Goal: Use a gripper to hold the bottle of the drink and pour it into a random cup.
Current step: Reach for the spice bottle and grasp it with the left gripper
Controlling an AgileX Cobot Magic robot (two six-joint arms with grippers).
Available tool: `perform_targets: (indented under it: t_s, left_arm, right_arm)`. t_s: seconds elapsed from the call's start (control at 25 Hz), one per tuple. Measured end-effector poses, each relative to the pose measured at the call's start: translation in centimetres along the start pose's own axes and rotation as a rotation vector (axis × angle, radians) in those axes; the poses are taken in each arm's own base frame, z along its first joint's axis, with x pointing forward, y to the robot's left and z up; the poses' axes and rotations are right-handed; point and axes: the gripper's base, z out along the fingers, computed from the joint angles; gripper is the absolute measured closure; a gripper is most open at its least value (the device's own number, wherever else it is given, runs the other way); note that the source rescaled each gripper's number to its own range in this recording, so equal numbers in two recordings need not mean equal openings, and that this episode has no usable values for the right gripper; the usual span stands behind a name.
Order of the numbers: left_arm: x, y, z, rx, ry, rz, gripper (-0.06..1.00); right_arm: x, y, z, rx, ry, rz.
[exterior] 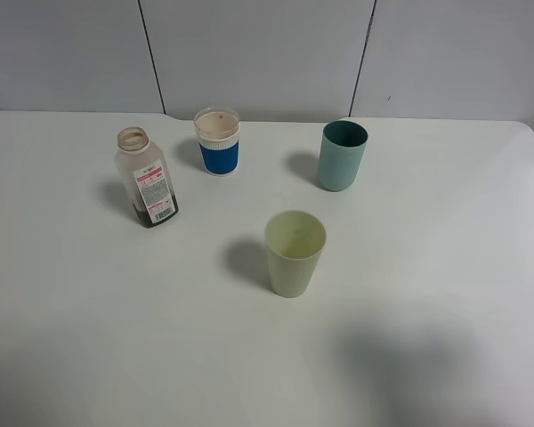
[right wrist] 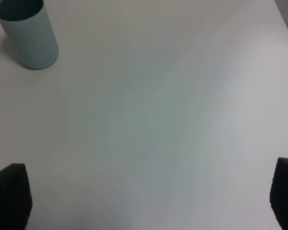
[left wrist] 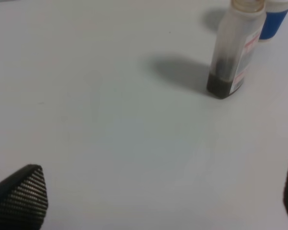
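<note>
The bottle of the drink (exterior: 147,178) stands upright and uncapped at the left of the white table, with a little brown liquid at its bottom. It also shows in the left wrist view (left wrist: 235,48), far ahead of my left gripper (left wrist: 156,201), which is open and empty. The pale yellow-green cup (exterior: 295,253) stands upright in the middle, nearer the front. My right gripper (right wrist: 148,196) is open and empty over bare table. Neither gripper shows in the exterior high view.
A white cup with a blue sleeve (exterior: 218,142) stands just behind and right of the bottle, and shows in the left wrist view (left wrist: 273,19). A teal-green tumbler (exterior: 343,156) stands at the back right, seen also in the right wrist view (right wrist: 28,33).
</note>
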Motion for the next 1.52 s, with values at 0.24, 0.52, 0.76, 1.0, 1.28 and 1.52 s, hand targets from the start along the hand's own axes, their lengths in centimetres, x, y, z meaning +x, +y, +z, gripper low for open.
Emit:
perform_targets:
  t_s: [0.24,0.52,0.76,1.0,1.28,1.52]
  left_arm:
    - [0.0,0.0,0.0,0.0,0.0,0.0,-0.06]
    - [-0.2,-0.1,-0.2,0.008,-0.02,-0.006,-0.06]
    - [-3.3,-0.3,-1.0,0.041,-0.331,-0.041,-0.06]
    - [-5.4,-0.2,1.2,0.041,-0.418,-0.062,-0.06]
    - [-5.4,-0.1,6.9,0.029,-0.29,-0.077,-0.06]
    - [-4.5,0.1,11.0,0.009,-0.254,-0.084,-0.06]
  right_arm:
    - [0.0,0.0,0.0,0.0,0.0,0.0]
    - [0.0,0.0,0.0,0.0,0.0,0.0]
    - [0.0,0.0,0.0,0.0,0.0,0.0]
    - [0.0,0.0,0.0,0.0,0.0,0.0]
    - [0.0,0.0,0.0,0.0,0.0,0.0]
    - [0.0,0.0,0.0,0.0,0.0,0.0]
